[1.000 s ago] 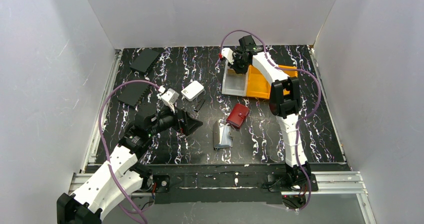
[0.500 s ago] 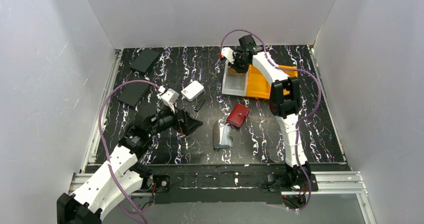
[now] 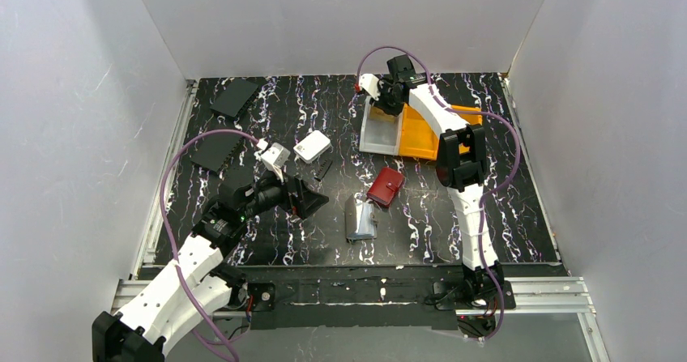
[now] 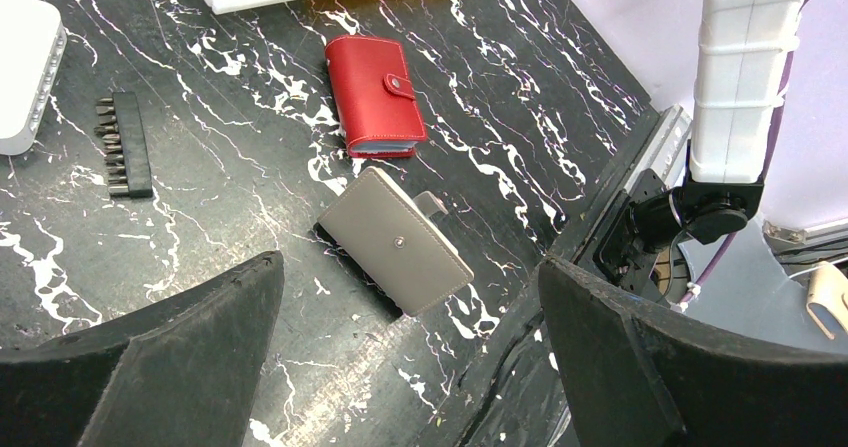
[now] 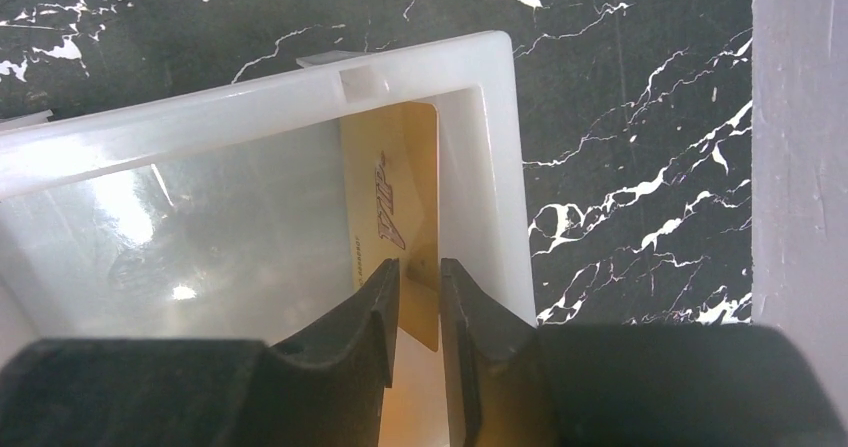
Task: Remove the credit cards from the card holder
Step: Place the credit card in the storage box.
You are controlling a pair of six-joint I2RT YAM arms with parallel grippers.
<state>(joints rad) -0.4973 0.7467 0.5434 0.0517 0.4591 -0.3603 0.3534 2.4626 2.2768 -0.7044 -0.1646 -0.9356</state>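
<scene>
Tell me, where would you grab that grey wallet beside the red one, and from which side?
Pinch the card holder across its short width, clamping the two long edges, coming straight down. It sits propped up on the table, its face tilted and its leaves apart; probably avoid the end where the snap tab juts out.

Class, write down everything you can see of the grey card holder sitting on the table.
The card holder is a small grey-taupe rectangular wallet, leather-like, with a metal snap stud at the middle of its face and a tab poking out past its far edge. It sits skewed on the black marbled table, a dark edge showing beneath it. The red wallet lies just beyond, apart. No gripper touches it.
</scene>
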